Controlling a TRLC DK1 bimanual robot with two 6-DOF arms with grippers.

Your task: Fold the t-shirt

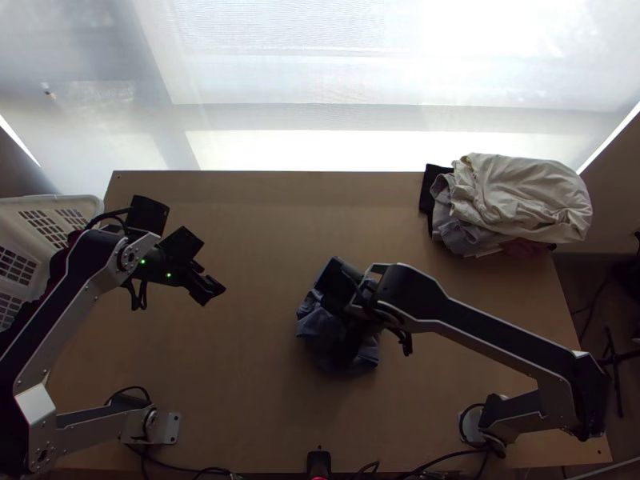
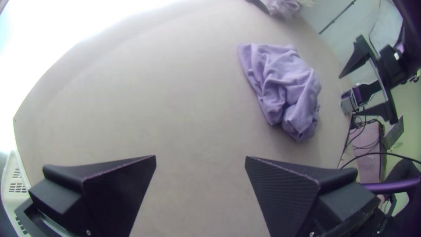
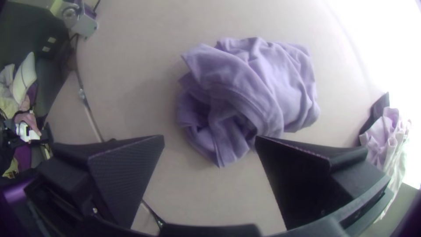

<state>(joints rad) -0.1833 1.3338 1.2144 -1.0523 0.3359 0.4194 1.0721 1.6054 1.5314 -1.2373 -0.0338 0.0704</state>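
On the light wooden desk (image 1: pixel 240 360), lilac fabric t-shirt (image 3: pixel 272 83) lies bunched under my black flat-fingered right claw (image 3: pixel 209 138), open and empty. Left claw (image 2: pixel 200 158): same, well apart. Risk: tangled layers could make me pinch several and lift a wad.

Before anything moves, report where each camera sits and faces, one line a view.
Top view: high over the table's near edge, facing steeply down; left arm and right arm show.
Left wrist view: on that wrist, facing across the table; own open jaws, right arm's jaws farther off.
Right wrist view: on that wrist, facing the bunched cloth; own open jaws.
Shared by both wrist views: cloth, clothes pile.
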